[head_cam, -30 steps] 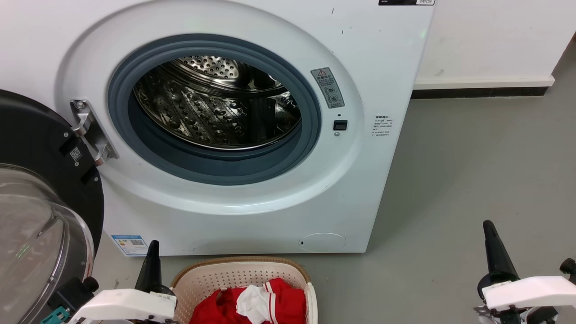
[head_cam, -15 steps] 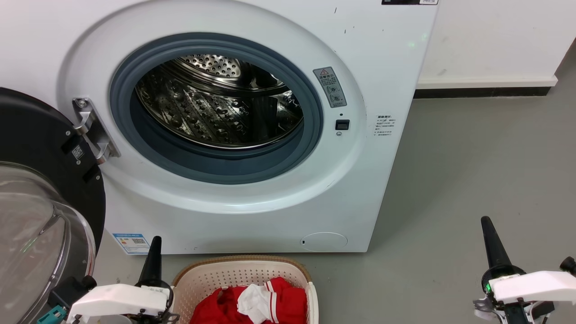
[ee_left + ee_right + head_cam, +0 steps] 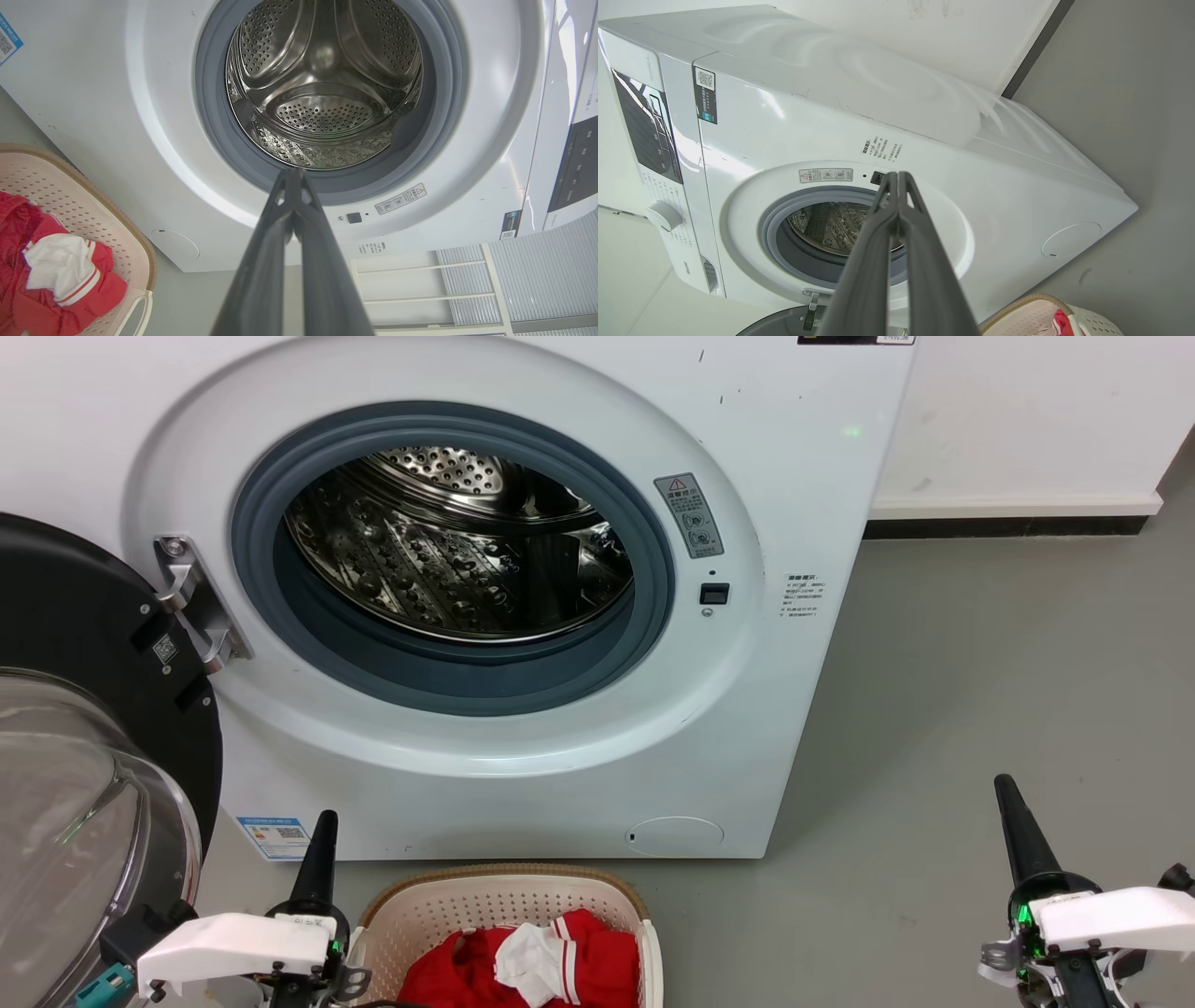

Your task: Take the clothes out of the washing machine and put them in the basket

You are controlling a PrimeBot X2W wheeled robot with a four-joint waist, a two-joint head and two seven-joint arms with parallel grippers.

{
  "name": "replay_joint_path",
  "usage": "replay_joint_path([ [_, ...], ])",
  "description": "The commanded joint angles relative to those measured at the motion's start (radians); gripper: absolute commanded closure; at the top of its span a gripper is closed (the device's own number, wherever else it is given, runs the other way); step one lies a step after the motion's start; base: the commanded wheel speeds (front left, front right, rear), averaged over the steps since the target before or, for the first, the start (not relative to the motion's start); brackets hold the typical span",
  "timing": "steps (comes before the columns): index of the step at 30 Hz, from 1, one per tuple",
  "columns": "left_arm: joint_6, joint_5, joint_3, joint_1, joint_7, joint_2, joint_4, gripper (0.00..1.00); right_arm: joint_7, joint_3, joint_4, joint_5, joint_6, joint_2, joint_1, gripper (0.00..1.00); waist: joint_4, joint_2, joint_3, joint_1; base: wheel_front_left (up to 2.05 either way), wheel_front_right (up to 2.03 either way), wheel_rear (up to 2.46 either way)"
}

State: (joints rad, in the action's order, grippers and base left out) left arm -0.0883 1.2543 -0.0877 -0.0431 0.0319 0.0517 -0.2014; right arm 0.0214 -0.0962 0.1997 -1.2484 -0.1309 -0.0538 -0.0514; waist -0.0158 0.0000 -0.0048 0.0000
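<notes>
Head view: we note the large white front-loading washing machine (image 3: 803, 476), its black-framed glass door (image 3: 84, 728) swung open to the left. Through the grey-rimmed porthole, the perforated steel drum (image 3: 448, 551) shows bare shining metal. The small oval cream plastic basket with a brown rim (image 3: 504, 879) stands on the grey floor (image 3: 980, 663), just in front of the machine. The bright red clothes with white trim (image 3: 607, 971) lie inside it, with a white cloth piece on top. The left tool (image 3: 325, 821) points up just beside the basket's left rim. The right tool (image 3: 1004, 786) stands well apart, over bare floor at the lower right.

Left wrist view: we see the left tool's two dark fingers pressed together at the tips, pinching nothing, in line with the porthole's lower rim. The basket and its red load sit at the lower left.

Right wrist view: the right tool's fingers are likewise pressed together with nothing between them, tips near the machine's latch. A corner of the basket shows red fabric at the lower right.
</notes>
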Motion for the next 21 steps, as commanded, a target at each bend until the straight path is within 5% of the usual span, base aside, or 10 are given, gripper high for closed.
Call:
replay_joint_path([
  [1, -0.008, 0.023, -0.004, -0.019, 0.005, 0.000, 0.000, 1.00, 0.007, -0.002, 0.000, -0.024, 0.000, -0.005, -0.021, 1.00, 0.000, 0.0000, 0.000, 0.0000, 0.00, 0.00, 0.00],
  [21, -0.027, 0.201, -0.017, -0.049, 0.048, -0.001, -0.024, 1.00, 0.051, -0.007, 0.024, -0.208, 0.000, -0.004, -0.044, 1.00, 0.008, 0.0000, 0.004, 0.0000, 0.00, 0.00, 0.00],
])
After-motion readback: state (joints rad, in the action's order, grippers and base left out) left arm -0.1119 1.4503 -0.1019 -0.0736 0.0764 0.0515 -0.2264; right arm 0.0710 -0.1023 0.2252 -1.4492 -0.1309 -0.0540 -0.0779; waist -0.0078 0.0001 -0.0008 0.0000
